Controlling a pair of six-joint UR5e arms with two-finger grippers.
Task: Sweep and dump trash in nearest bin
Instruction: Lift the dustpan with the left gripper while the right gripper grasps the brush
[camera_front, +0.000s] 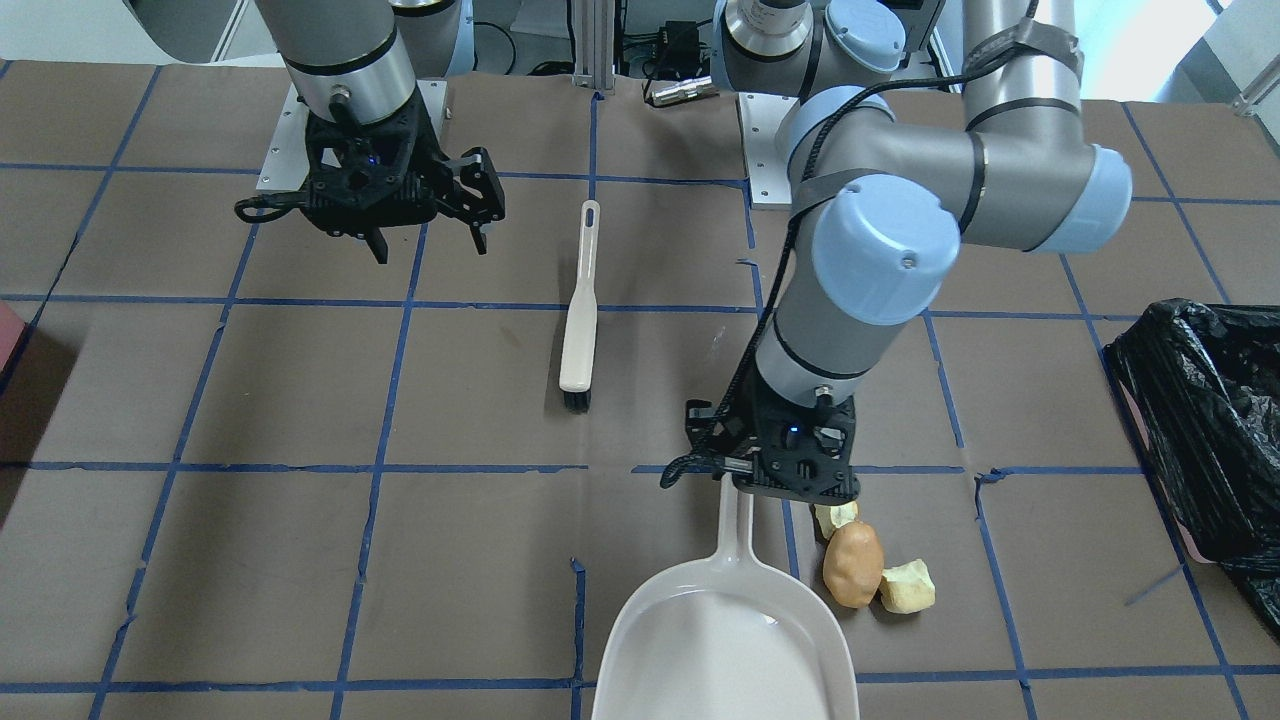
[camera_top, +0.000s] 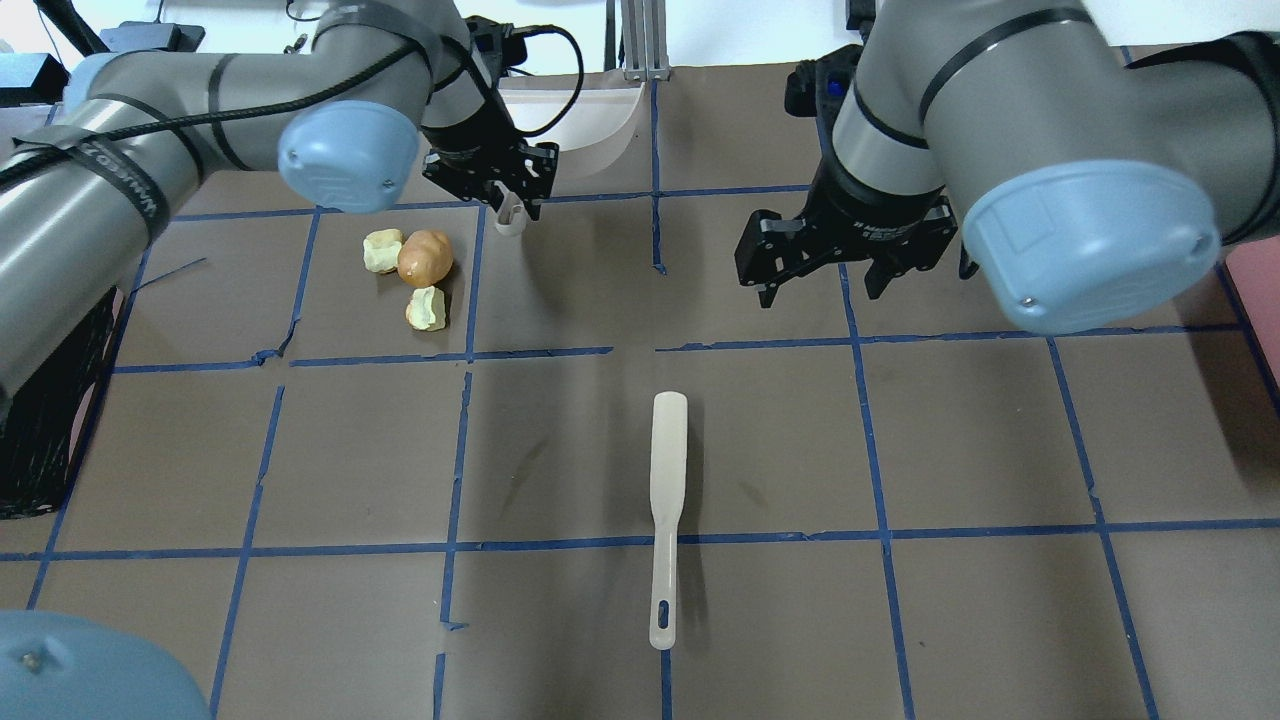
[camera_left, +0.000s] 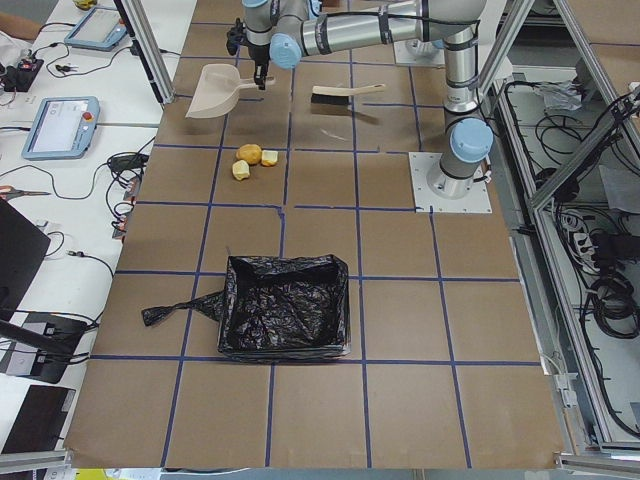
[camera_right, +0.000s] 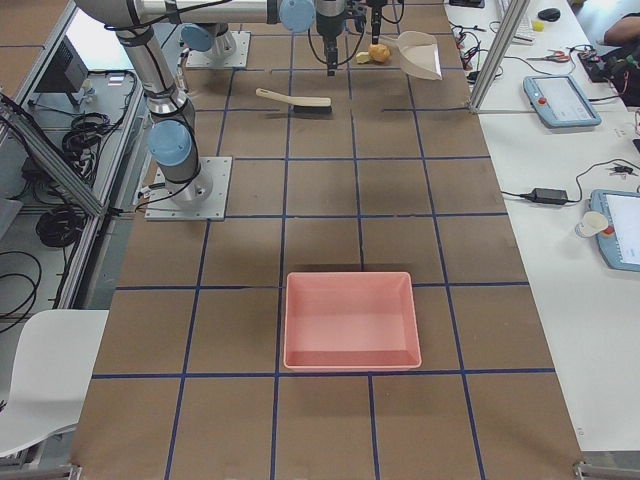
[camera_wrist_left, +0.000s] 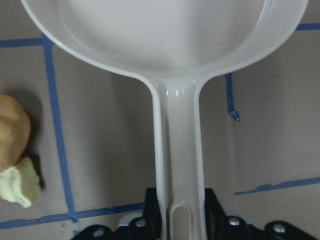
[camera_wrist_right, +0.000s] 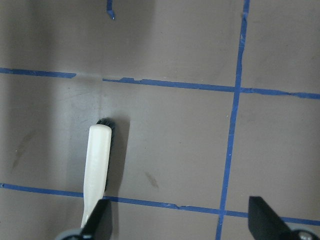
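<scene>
The trash lies together on the brown table: a tan potato-like lump (camera_front: 853, 563) (camera_top: 425, 257) (camera_wrist_left: 12, 130) with two pale yellow-green chunks (camera_front: 908, 587) (camera_front: 836, 517) beside it. My left gripper (camera_front: 742, 482) (camera_top: 510, 205) (camera_wrist_left: 181, 217) is shut on the handle of the white dustpan (camera_front: 725, 640) (camera_wrist_left: 165, 30), whose scoop is up in the air, well above the table. My right gripper (camera_front: 430, 240) (camera_top: 820, 290) (camera_wrist_right: 180, 220) hangs open and holds nothing, above the table near the cream hand brush (camera_front: 580, 320) (camera_top: 667, 480) (camera_wrist_right: 97, 160). The bin (camera_front: 1200, 430) (camera_left: 285, 305), lined with a black bag, stands at the table's end on my left.
A pink tray (camera_right: 350, 277) sits on the table far off to my right. Blue tape lines divide the brown cover into squares. The arms' base plates (camera_front: 770, 150) are at the robot's edge of the table.
</scene>
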